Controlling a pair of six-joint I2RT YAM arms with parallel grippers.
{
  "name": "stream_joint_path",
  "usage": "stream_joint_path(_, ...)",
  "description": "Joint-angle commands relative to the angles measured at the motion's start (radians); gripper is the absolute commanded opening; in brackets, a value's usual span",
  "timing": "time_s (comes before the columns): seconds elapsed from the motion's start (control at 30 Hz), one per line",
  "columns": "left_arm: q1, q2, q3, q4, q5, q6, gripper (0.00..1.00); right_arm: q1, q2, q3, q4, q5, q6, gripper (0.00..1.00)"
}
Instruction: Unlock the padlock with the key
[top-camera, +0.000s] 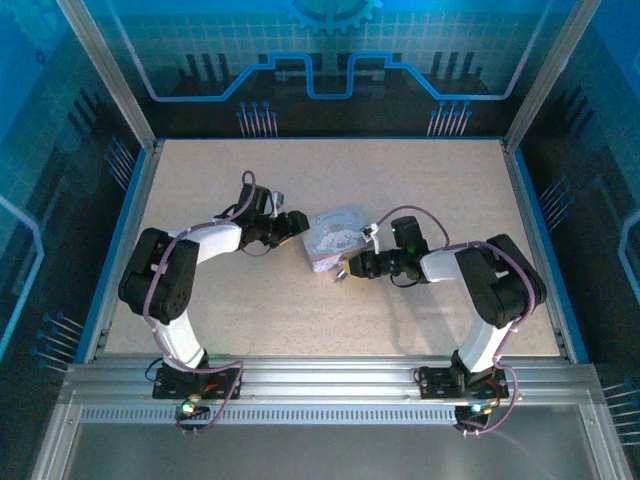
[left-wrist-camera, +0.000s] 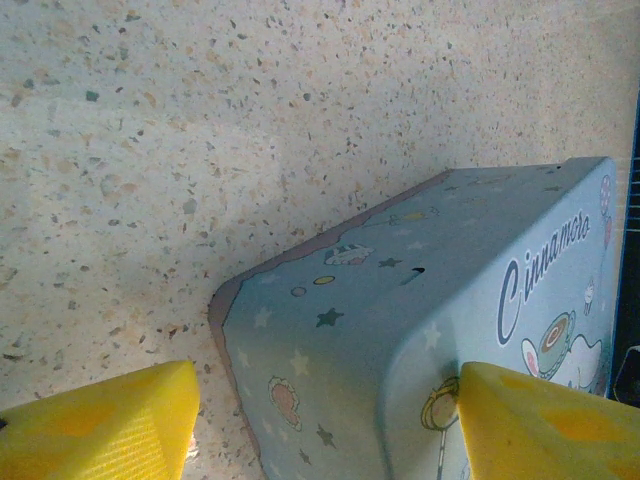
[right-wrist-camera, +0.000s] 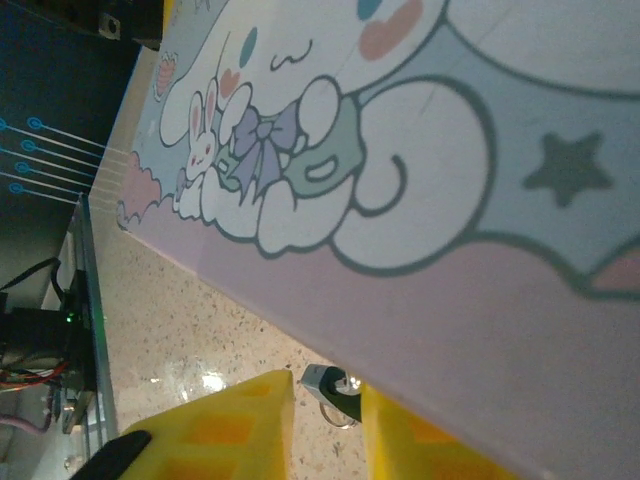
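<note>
A pale blue rectangular tin box (top-camera: 335, 238) printed with a cartoon character and stars lies on the beige speckled tabletop (top-camera: 420, 180). Aluminium rails (top-camera: 330, 378) border its near edge.

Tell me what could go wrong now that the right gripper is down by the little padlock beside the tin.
1. The padlock sits tight against the tin box, right at the tips of the right gripper. Its narrow-set fingers could clip just a corner and flick it away instead of grasping it.
2. The left gripper straddles a corner of the box with one finger clear of it, so a nudge from the right could slide the box.
</note>
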Motion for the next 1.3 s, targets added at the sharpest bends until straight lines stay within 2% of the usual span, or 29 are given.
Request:
stream_joint_path(0.0,0.006,0.002,-0.038,-0.095,-0.045,0.010,0.70,0.016,0.011,0.012,0.006,-0.001,0.003,0.19)
stream_joint_path(0.13,0.006,0.000,-0.040,-0.098,-0.048,0.011,0.70,0.013,0.006,0.009,0.008,0.015,0.016,0.10)
stream_joint_path(0.4,0.006,-0.009,-0.045,-0.103,-0.053,0.014,0.70,-0.004,-0.023,-0.028,0.052,0.055,0.067,0.02)
stream_joint_path(0.8,0.006,-0.015,-0.055,-0.108,-0.056,0.016,0.70,-0.058,-0.074,-0.129,0.202,0.106,0.193,0.01)
stream_joint_path(1.27,0.006,-0.014,-0.061,-0.106,-0.054,0.014,0.71,-0.076,-0.093,-0.146,0.221,0.151,0.278,0.00)
